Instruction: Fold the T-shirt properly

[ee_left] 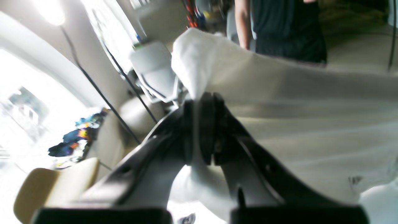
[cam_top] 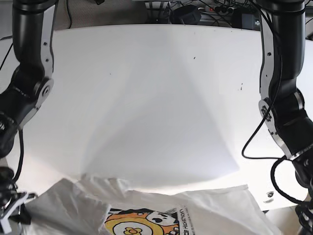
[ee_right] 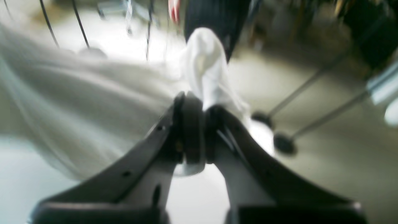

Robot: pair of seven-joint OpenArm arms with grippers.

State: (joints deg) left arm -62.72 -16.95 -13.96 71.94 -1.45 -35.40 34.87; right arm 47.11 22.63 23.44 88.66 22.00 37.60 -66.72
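The white T-shirt [cam_top: 205,208], with an orange and yellow print [cam_top: 134,223], hangs across the bottom of the base view, held up over the near edge of the table. In the left wrist view my left gripper [ee_left: 202,101] is shut on a bunched corner of the T-shirt [ee_left: 199,59], and the cloth stretches away to the right. My right gripper [ee_right: 199,104] is likewise shut on a bunched corner of the T-shirt [ee_right: 205,65], with the cloth stretching away to the left. Both wrist views are blurred.
The white table [cam_top: 156,98] spreads out behind the shirt, with cables and power strips [cam_top: 205,12] along its far edge. A person in dark clothes [ee_left: 286,28] stands beyond the cloth. Stand legs [ee_right: 283,141] are on the floor, and a colourful heap [ee_left: 76,140] lies on furniture.
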